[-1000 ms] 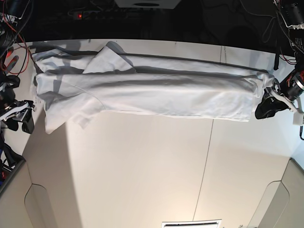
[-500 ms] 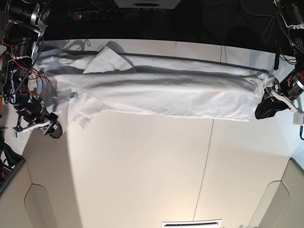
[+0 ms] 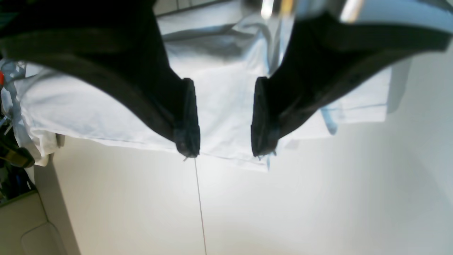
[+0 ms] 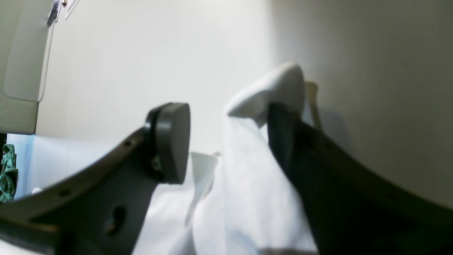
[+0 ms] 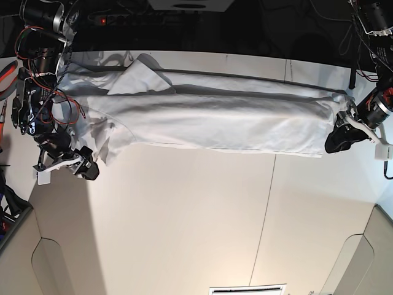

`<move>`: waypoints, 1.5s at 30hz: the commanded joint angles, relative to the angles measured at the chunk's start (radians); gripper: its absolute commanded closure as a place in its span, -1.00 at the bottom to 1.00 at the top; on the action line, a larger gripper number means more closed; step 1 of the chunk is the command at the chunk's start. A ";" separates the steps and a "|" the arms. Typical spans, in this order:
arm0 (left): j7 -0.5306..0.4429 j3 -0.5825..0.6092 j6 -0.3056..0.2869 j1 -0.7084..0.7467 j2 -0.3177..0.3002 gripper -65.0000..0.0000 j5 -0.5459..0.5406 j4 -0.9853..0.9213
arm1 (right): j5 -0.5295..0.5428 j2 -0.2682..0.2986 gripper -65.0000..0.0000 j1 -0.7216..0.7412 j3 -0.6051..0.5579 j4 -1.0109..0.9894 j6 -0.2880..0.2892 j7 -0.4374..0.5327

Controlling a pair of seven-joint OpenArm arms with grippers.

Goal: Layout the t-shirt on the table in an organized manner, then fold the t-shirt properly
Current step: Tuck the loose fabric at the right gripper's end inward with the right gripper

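Behind the far edge of the tabletop (image 5: 184, 233) the room is dark, almost black. Bundles of cables (image 5: 362, 31) hang at the top right corner.

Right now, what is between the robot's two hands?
In the base view, the t-shirt stretches across the table from the right hand to the left hand.
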 commanded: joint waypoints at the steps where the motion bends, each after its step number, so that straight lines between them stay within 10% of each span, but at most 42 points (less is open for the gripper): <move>1: -0.021 -0.006 -0.009 -0.008 -0.019 0.15 -0.022 0.018 | 0.012 0.011 -0.04 0.023 0.000 0.017 0.015 0.012; 7: -0.021 -0.006 -0.009 -0.008 -0.019 0.15 -0.022 0.018 | 0.070 0.011 1.00 0.024 0.000 0.067 0.054 0.002; 23: -0.021 -0.006 -0.009 -0.008 -0.019 0.15 -0.022 0.018 | 0.322 0.011 1.00 -0.068 -0.024 0.479 0.064 -0.429; 45: -0.021 -0.006 -0.009 -0.008 -0.019 0.15 -0.022 0.018 | 0.387 0.032 1.00 -0.311 -0.281 0.540 0.064 -0.525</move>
